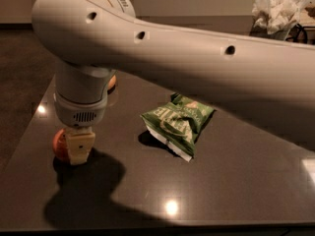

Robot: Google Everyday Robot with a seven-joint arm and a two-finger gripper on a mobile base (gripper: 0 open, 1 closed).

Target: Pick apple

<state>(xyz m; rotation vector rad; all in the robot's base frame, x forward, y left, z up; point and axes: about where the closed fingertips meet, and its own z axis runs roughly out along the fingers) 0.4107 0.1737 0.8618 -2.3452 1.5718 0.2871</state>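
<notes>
The apple (58,144), round and reddish with a paler patch, sits on the dark table (236,181) near its left edge. My gripper (78,149) hangs down at a slight tilt from the big white arm (197,58) and stands right against the apple's right side, covering part of it. Its cream tip reaches down to about the table surface. Whether it touches the apple I cannot tell.
A green snack bag (178,124) lies mid-table to the right of the gripper. A small orange round fruit (112,81) peeks out behind the arm's wrist. Crumpled white paper (278,10) sits at the back right. The table's left edge runs close to the apple.
</notes>
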